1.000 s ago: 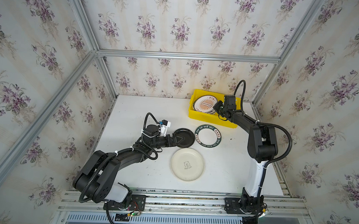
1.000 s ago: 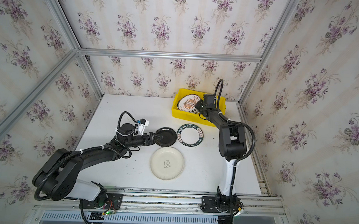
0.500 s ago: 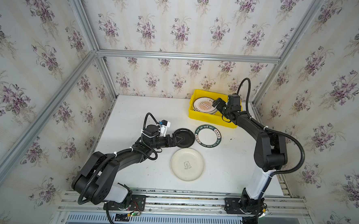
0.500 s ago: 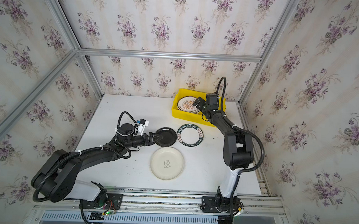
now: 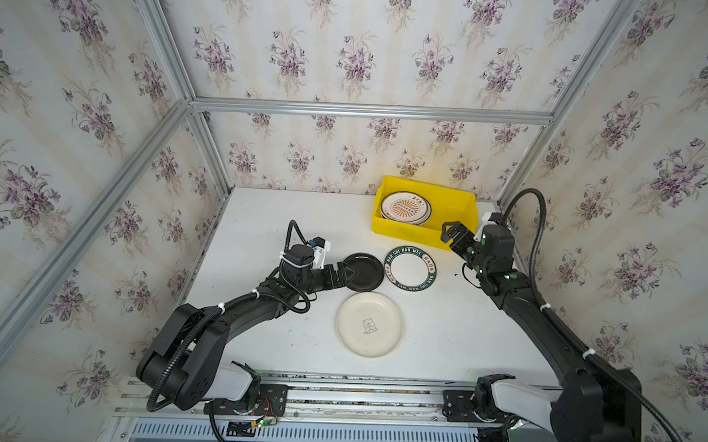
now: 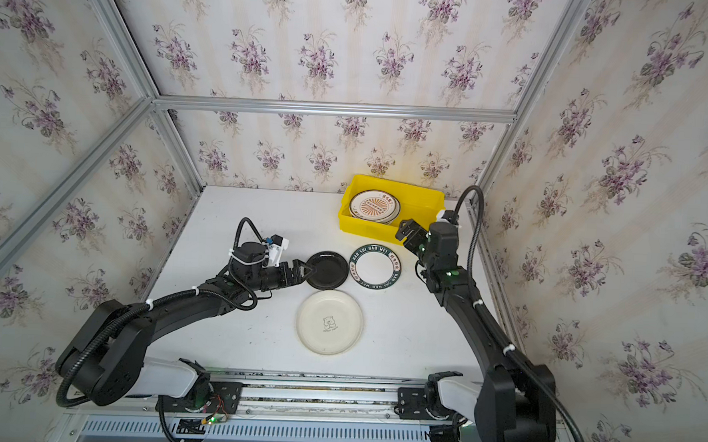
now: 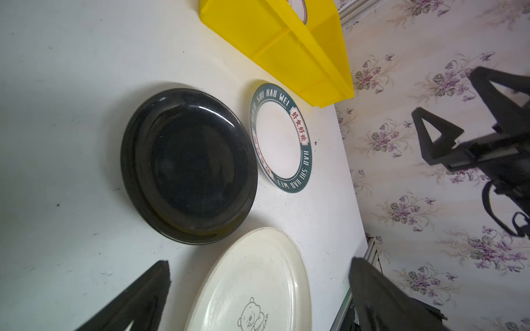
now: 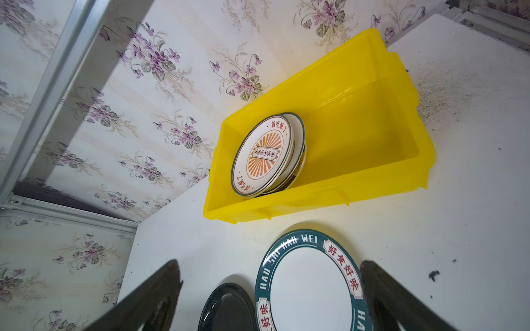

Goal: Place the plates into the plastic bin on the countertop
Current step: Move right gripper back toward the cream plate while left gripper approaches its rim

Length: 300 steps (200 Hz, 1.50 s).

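Your left gripper (image 5: 348, 274) is hanging low at the left edge of the black plate (image 5: 366, 272), fingers spread wide and pinching nothing. It's not touching the rim. Your right gripper (image 5: 451, 234) is hovering spread wide and empty, just off the front right corner of the plastic bin (image 5: 422, 236).

The bin is sitting at the back right of the countertop (image 5: 269, 217), close to the wall. A stack of plates (image 8: 300, 143) is lying in its left half, with the sunburst plate (image 5: 405, 208) on top.

Three plates are lying flat outside the bin. The lettered-rim plate (image 5: 410, 269) is sitting just in front of the bin, with the black plate just beside it on the left. The bear plate (image 5: 369, 324) is lying nearer the front rail, just beside those two.
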Available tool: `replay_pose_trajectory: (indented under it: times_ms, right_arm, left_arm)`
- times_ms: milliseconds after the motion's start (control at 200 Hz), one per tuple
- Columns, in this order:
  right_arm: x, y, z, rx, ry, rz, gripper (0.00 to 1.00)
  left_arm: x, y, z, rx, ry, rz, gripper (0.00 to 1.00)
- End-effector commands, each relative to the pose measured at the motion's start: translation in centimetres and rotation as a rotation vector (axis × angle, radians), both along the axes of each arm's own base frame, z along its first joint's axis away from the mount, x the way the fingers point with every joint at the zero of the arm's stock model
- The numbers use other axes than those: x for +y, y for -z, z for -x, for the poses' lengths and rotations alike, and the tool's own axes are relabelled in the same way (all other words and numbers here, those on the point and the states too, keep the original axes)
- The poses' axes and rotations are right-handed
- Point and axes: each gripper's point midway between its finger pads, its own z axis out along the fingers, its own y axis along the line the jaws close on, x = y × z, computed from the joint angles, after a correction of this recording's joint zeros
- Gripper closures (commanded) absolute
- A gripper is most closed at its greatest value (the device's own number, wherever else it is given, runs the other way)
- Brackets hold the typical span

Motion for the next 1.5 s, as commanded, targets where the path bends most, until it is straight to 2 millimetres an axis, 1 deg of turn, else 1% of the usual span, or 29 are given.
replay_pose_trajectory:
  times_ms: [0, 140, 310, 350, 365, 435, 545, 710, 790, 840, 880, 910, 1005, 1064, 1074, 1089, 1189, 1259, 1274, 1319, 1389, 1494]
  right_arm:
    - [-0.5, 0.1, 1.7, -0.011, 0.024, -0.030, 0.00]
    - [-0.5, 0.7, 3.6, -0.016, 0.011, -0.078, 0.00]
    - [-0.7, 2.3, 5.2, -0.034, 0.012, -0.135, 0.00]
    - [-0.6, 2.7, 5.4, -0.046, 0.009, -0.146, 0.00]
    - [-0.6, 2.9, 5.5, -0.048, 0.010, -0.150, 0.00]
    - [-0.8, 3.5, 5.6, -0.062, 0.018, -0.153, 0.00]
    - [-0.8, 3.5, 5.1, -0.057, 0.009, -0.127, 0.00]
    - [0.6, 3.3, 4.3, -0.047, -0.062, -0.142, 0.00]
    - [1.1, 3.5, 4.1, -0.058, -0.091, -0.156, 0.00]
    - [1.4, 3.8, 4.1, -0.062, -0.101, -0.171, 0.00]
    - [1.5, 3.9, 4.1, -0.068, -0.109, -0.180, 0.00]
    - [1.6, 4.0, 4.1, -0.072, -0.114, -0.186, 0.00]
    - [2.1, 3.6, 4.0, -0.101, -0.142, -0.197, 0.00]
    - [2.5, 3.2, 3.8, -0.120, -0.166, -0.206, 0.00]
    - [2.6, 3.1, 3.8, -0.122, -0.170, -0.208, 0.00]
    - [2.7, 3.0, 3.8, -0.127, -0.175, -0.212, 0.00]
    - [3.2, 2.7, 3.6, -0.150, -0.201, -0.242, 0.00]
    - [3.6, 2.8, 3.5, -0.157, -0.218, -0.260, 0.00]
    - [3.6, 2.8, 3.4, -0.157, -0.217, -0.262, 0.00]
    - [3.7, 2.9, 3.4, -0.153, -0.225, -0.270, 0.00]
    - [3.9, 3.1, 3.4, -0.148, -0.232, -0.274, 0.00]
    - [3.8, 3.4, 3.5, -0.136, -0.225, -0.274, 0.01]
  left_arm:
    - [-0.2, -0.1, -0.1, 0.033, -0.023, 0.018, 0.00]
    - [1.3, 0.3, 0.7, 0.037, -0.066, -0.046, 0.00]
    - [3.3, 1.2, 2.4, 0.041, -0.108, -0.113, 0.00]
    - [3.7, 2.0, 2.9, 0.059, -0.114, -0.134, 0.01]
    - [3.8, 1.4, 3.0, 0.039, -0.118, -0.129, 0.01]
    - [4.6, 2.1, 3.7, 0.040, -0.132, -0.165, 0.01]
    - [5.3, 3.2, 4.6, 0.049, -0.136, -0.208, 0.01]
    - [4.9, 4.1, 5.3, 0.064, -0.100, -0.229, 0.01]
    - [4.7, 4.7, 5.7, 0.072, -0.077, -0.248, 0.04]
    - [4.6, 5.0, 5.9, 0.075, -0.062, -0.257, 0.10]
    - [4.5, 5.3, 6.0, 0.079, -0.051, -0.264, 0.17]
    - [4.4, 5.5, 6.0, 0.083, -0.044, -0.268, 0.19]
    - [4.1, 5.8, 6.2, 0.086, -0.029, -0.276, 0.32]
    - [3.8, 5.6, 6.2, 0.074, -0.021, -0.281, 0.34]
    - [3.8, 6.2, 6.3, 0.092, -0.016, -0.293, 0.34]
    - [3.7, 6.5, 6.4, 0.098, -0.015, -0.300, 0.34]
    - [3.1, 6.6, 6.5, 0.102, -0.001, -0.304, 0.34]
    - [2.6, 6.7, 6.5, 0.102, 0.010, -0.304, 0.33]
    - [2.9, 6.8, 6.3, 0.096, -0.006, -0.319, 0.33]
    - [2.7, 7.0, 6.2, 0.096, -0.004, -0.327, 0.34]
    - [2.3, 7.3, 6.3, 0.100, 0.012, -0.333, 0.40]
    - [2.0, 7.8, 6.5, 0.112, 0.027, -0.345, 0.41]
